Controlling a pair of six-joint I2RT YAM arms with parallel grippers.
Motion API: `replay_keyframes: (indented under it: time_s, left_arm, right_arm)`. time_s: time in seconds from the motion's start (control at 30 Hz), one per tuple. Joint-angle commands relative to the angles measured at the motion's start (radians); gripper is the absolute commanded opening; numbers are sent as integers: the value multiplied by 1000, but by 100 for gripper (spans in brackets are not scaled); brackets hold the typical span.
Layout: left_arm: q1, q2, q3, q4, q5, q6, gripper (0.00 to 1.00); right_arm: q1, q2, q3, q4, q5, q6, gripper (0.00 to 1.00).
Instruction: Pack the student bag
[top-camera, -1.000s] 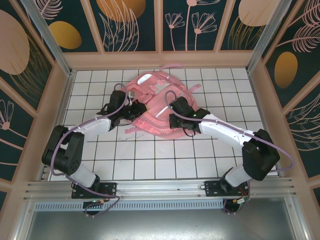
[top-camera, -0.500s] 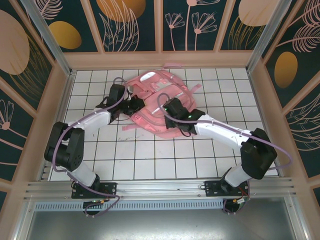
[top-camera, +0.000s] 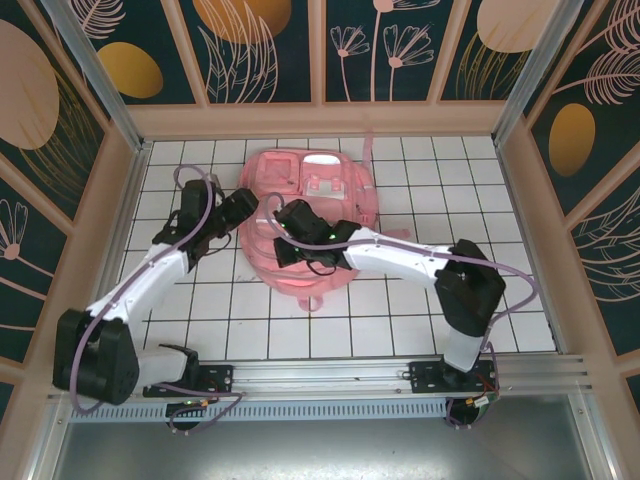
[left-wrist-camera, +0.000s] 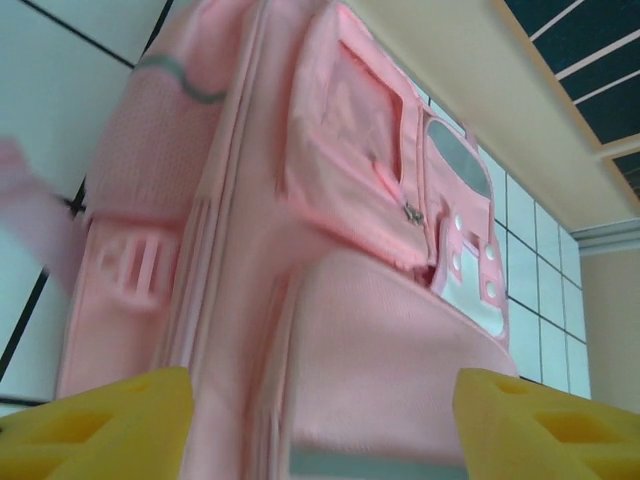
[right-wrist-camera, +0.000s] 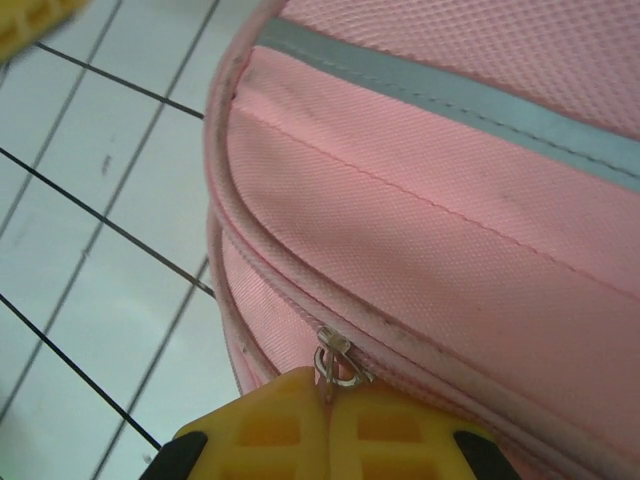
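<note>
Metal zipper pull (right-wrist-camera: 335, 362), right tool (right-wrist-camera: 329, 388) clamped

This looks like a robot laboratory cell, not a home or a shop. The work table (top-camera: 400, 320) is a white surface with a black grid, and it is closed on three sides by walls (top-camera: 270, 50) of dark printed panels with leaves and flowers, set in pale wooden frames. Bare aluminium posts (top-camera: 93, 70) stand at the far corners, and an aluminium rail (top-camera: 320, 375) along the near edge carries the bolted bases of a left arm (top-camera: 145, 285) and a right arm (top-camera: 400, 258).
</note>
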Motion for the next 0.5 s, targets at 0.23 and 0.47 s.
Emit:
replay_keyframes:
  time_s: [0.23, 0.47]
  left_arm:
    - [0, -33, -131, 68, 117, -152, 47]
    - [0, 26, -126, 157, 205, -174, 38]
  right_arm:
    - [2, 29, 53, 88, -49, 34, 0]
    - [2, 33, 51, 89, -60, 43, 0]
